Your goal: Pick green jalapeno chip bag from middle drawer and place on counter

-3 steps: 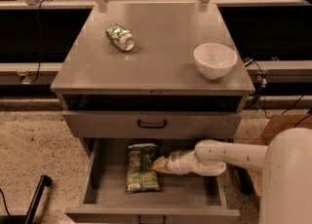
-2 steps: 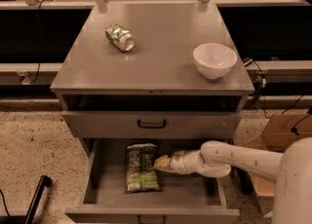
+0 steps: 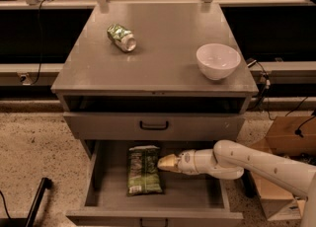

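One counter [image 3: 163,48] holds no bag yet. Drawer [image 3: 197,196] stands open, with the bag [image 3: 144,169] flat inside, unmoved. Gripper [image 3: 162,163] has barely shifted from the bag's 3 o'clock edge; whether it is open cannot be told. The grasp seems pending.

Green jalapeno chip bag [image 3: 143,170]: flat, oblong, crinkly green foil w/ pale markings and a pale strip at far end. Lies flat on floor of middle drawer [image 3: 197,194], left of ctr, long axis running front-to-back, close to rear wall.

Middle drawer: wide, shallow, grey, pulled out toward camera. Flat floor, low side walls, small dark handle on front edge. Holds 1 bag.

Counter [image 3: 163,48]: broad matte grey top of cabinet, well above bag.

Gripper [image 3: 167,163]: inside drawer, low over floor, tip at bag's right edge near far end. Touching or just beside, can't tell.
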